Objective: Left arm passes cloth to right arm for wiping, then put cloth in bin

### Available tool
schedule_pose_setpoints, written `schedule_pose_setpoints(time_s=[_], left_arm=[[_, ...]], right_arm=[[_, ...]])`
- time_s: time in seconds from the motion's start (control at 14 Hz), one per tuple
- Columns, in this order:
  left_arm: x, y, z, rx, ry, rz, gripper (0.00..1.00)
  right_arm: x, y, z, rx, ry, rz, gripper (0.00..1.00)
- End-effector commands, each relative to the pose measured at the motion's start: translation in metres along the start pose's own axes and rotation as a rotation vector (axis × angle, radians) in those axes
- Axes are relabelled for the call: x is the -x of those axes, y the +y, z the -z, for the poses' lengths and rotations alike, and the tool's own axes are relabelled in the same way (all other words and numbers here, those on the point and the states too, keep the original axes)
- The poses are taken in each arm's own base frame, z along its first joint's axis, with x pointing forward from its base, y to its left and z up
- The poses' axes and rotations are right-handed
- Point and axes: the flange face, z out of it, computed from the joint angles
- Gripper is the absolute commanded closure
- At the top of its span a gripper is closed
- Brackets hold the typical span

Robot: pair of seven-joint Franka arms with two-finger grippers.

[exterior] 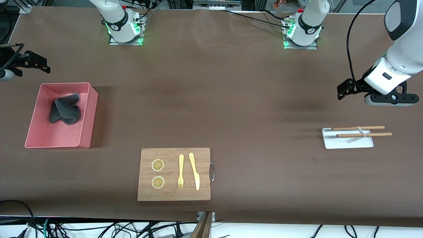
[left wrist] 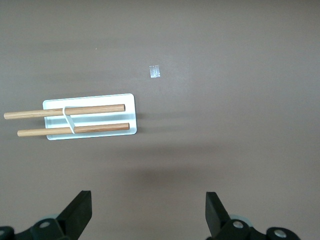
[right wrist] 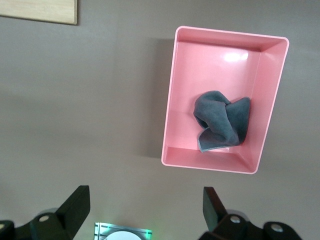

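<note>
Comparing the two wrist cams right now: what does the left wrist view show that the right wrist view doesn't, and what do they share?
Only the left wrist view: the white tray with two wooden sticks lying across it, and a small clear scrap on the table beside it. The left gripper is open and empty over bare table.

Only the right wrist view: the bin with the cloth crumpled inside it, and a corner of the wooden board. The right gripper is open and empty.

Both: the brown table under an open gripper.

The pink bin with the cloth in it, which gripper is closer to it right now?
Right. The right gripper hangs open just past the bin at that end of the table; the left gripper, also open, is above the white tray.
</note>
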Motion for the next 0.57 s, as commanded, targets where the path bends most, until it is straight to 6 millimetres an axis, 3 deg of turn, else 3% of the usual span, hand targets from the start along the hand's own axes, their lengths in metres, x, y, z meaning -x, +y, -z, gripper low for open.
schedule_pose_setpoints(time_s=[0.0, 0.5], left_arm=[[-0.0014, 0.0006, 0.0057, -0.020, -0.005, -0.001, 0.00], [-0.0015, 0.0023, 0.0064, -0.019, -0.003, -0.005, 0.00]], right_arm=[[-0.0019, -0.0074, 0.0193, -0.008, 0.027, -0.018, 0.00], [-0.0038, -0.0165, 0.0267, -0.004, 0.043, 0.005, 0.00]])
